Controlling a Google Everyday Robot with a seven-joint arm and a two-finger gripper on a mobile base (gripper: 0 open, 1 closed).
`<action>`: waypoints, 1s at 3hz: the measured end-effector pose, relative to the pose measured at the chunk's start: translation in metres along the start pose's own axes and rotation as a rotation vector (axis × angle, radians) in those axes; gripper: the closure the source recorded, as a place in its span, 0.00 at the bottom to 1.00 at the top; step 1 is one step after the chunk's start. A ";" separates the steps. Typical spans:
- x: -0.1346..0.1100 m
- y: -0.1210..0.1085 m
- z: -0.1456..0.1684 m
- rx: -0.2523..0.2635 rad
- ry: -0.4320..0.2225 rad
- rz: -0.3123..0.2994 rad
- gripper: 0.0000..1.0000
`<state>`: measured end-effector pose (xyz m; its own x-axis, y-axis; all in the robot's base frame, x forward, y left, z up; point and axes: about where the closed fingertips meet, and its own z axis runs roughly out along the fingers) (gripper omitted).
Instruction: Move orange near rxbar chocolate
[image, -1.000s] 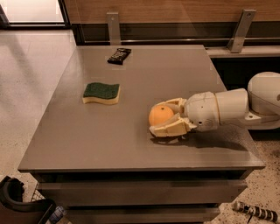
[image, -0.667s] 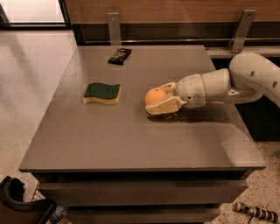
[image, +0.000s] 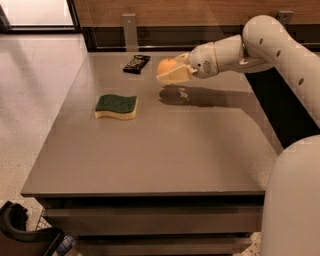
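Note:
My gripper (image: 172, 71) is shut on the orange (image: 166, 65), a round orange fruit, and holds it above the far part of the grey table (image: 150, 150); its shadow falls on the tabletop below. The rxbar chocolate (image: 136, 63), a small flat dark-wrapped bar, lies near the table's far edge, a little to the left of the gripper and the orange. The white arm reaches in from the right.
A green-topped yellow sponge (image: 116, 106) lies on the left half of the table. A wooden wall with metal brackets (image: 129, 30) runs behind the table. A dark object (image: 20, 230) sits on the floor at bottom left.
The gripper has carried the orange up off the tabletop and toward the far edge, from the middle right to just right of the chocolate bar.

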<state>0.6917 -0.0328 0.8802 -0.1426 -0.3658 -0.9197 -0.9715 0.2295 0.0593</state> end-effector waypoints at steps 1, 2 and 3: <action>-0.021 -0.034 -0.019 0.089 -0.029 -0.020 1.00; -0.017 -0.090 -0.005 0.190 -0.031 -0.026 1.00; -0.005 -0.122 0.014 0.241 -0.009 -0.020 1.00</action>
<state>0.8138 -0.0459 0.8725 -0.1207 -0.3649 -0.9232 -0.9006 0.4314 -0.0528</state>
